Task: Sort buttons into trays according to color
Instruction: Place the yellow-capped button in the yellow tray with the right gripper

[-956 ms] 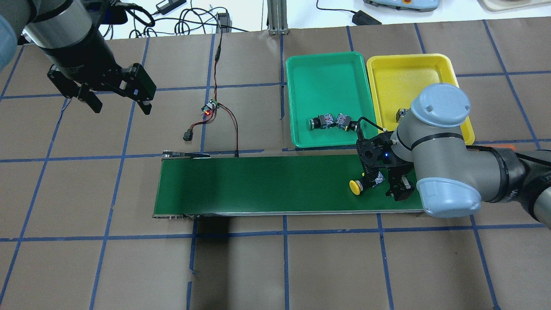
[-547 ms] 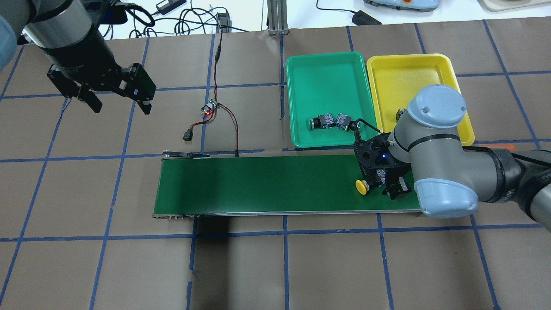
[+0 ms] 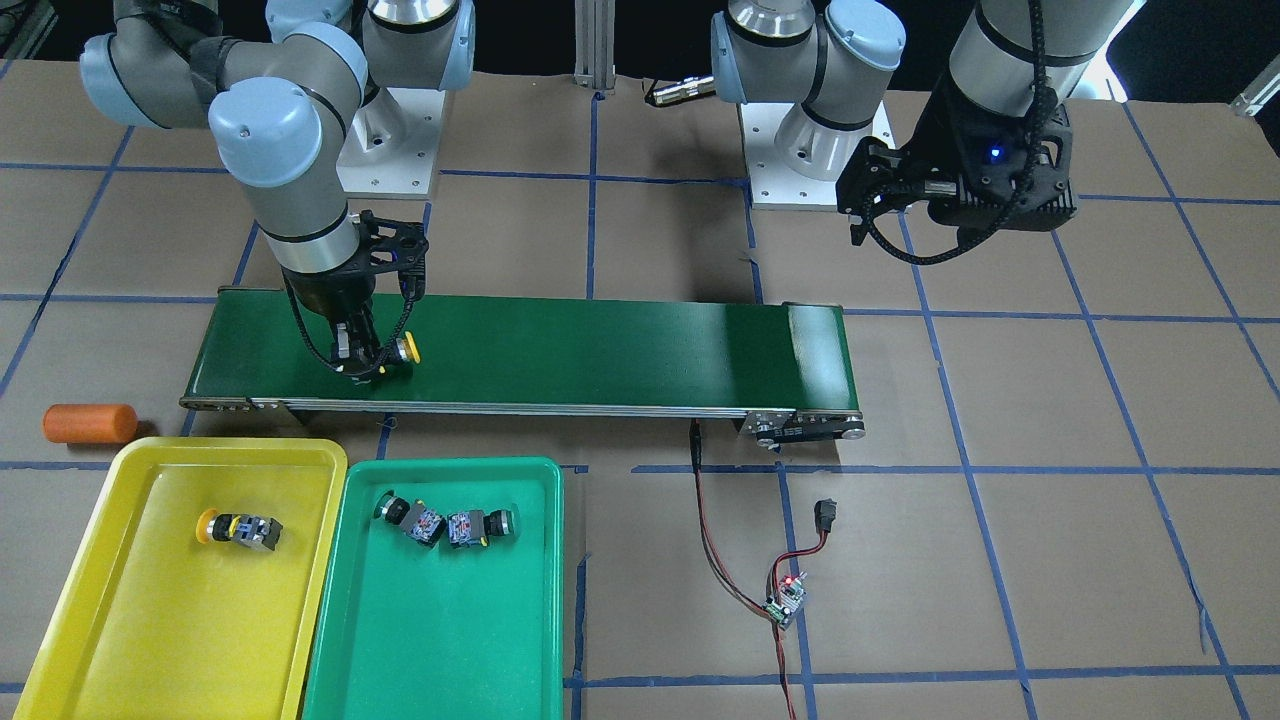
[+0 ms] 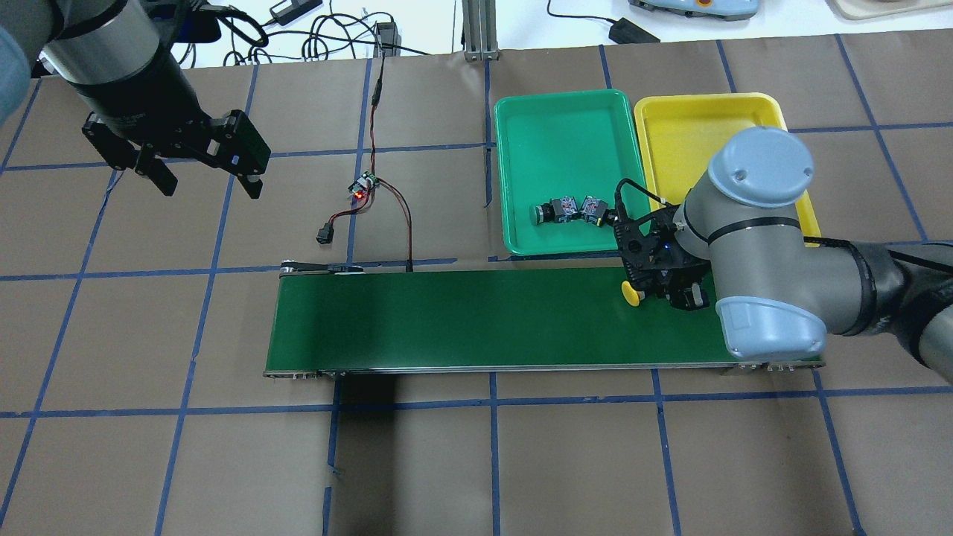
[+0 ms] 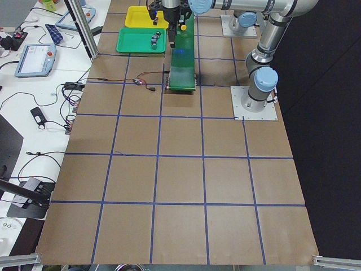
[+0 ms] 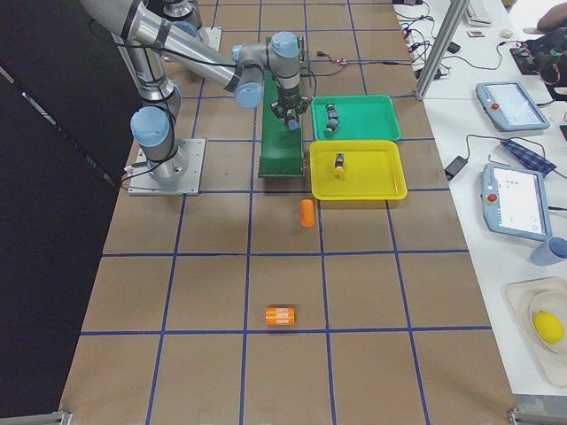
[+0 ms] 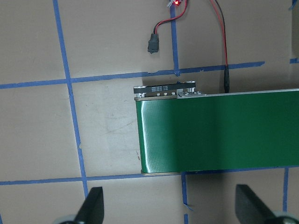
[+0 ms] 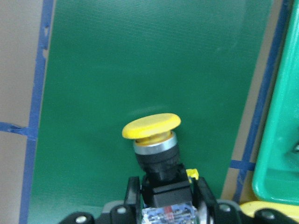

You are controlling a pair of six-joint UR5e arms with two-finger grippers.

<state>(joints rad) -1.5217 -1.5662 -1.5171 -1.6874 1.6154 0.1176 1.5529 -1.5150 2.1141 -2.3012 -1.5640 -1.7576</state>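
Note:
My right gripper (image 8: pixel 168 201) is shut on the black body of a yellow-capped button (image 8: pixel 152 132), held over the belt's end nearest the trays; the button's cap (image 4: pixel 631 292) points sideways. Two green-capped buttons (image 4: pixel 547 212) (image 4: pixel 598 211) lie in the green tray (image 4: pixel 566 112). A second yellow button (image 3: pixel 238 528) lies in the yellow tray (image 3: pixel 150 620); in the overhead view my right arm hides it. My left gripper (image 4: pixel 208 182) hangs open and holds nothing, beyond the belt's other end.
The dark green conveyor belt (image 4: pixel 461 320) runs across the middle. Red and black wires with a small lit board (image 4: pixel 365 186) lie near its left end. An orange cylinder (image 3: pixel 90 423) rests beside the yellow tray, another (image 6: pixel 282 316) farther off.
My right gripper has closed on the yellow button and moved it slightly toward the trays. The left arm has not moved.

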